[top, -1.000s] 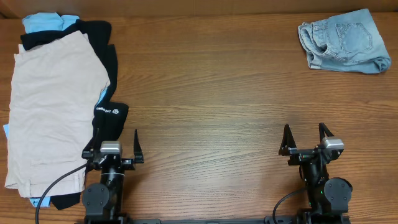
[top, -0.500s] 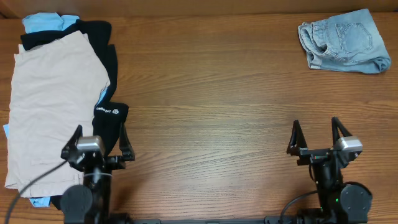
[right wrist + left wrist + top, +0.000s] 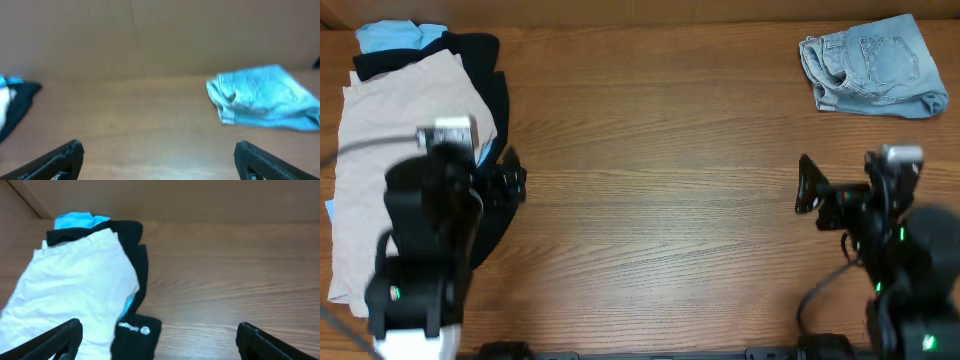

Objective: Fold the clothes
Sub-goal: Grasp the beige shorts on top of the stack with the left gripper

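We judge this the approach: left tool [image 3: 159, 326] and right tool [image 3: 159, 145] both spread, empty. Beige shorts [image 3: 390, 100] lie at frame left atop a black garment [image 3: 475, 50]; next we pinch their edge.

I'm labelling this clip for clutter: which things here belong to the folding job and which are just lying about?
Job: beige shorts, black garment, light-blue piece under them, denim shorts lying apart.
Lying about: nothing loose; only the wooden table.

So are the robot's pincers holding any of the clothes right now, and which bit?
No, nothing is held. The left pincer and the right pincer are both wide open, with nothing between them.
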Controlling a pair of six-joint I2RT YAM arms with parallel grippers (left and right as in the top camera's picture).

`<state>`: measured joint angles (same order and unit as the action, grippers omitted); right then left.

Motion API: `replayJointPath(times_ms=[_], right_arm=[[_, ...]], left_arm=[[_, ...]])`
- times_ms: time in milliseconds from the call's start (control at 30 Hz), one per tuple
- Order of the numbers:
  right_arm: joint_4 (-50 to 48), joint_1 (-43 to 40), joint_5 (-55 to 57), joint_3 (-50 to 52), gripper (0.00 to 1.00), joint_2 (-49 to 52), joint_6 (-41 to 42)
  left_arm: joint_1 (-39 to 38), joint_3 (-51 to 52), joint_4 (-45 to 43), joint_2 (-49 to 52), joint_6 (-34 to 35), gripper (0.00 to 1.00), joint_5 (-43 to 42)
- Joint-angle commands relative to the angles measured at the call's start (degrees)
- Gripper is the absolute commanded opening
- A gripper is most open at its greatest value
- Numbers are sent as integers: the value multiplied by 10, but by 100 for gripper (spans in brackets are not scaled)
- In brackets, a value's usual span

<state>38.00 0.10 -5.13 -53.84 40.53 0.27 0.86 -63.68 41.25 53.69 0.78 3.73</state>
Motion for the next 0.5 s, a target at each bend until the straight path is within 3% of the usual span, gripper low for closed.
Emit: replayJointPath(times_ms=[0,233,467], right_arm=[[39,3,-1,-73,100,76,-7],[23,3,-103,-99,100,177,-5],[12,3,-143,-99,100,227,-5]], left_arm=[[7,-51,11,44,-45,100,32],[70,-57,1,107,-73,100,27],[231,-57,-28,193,-98,100,-97]])
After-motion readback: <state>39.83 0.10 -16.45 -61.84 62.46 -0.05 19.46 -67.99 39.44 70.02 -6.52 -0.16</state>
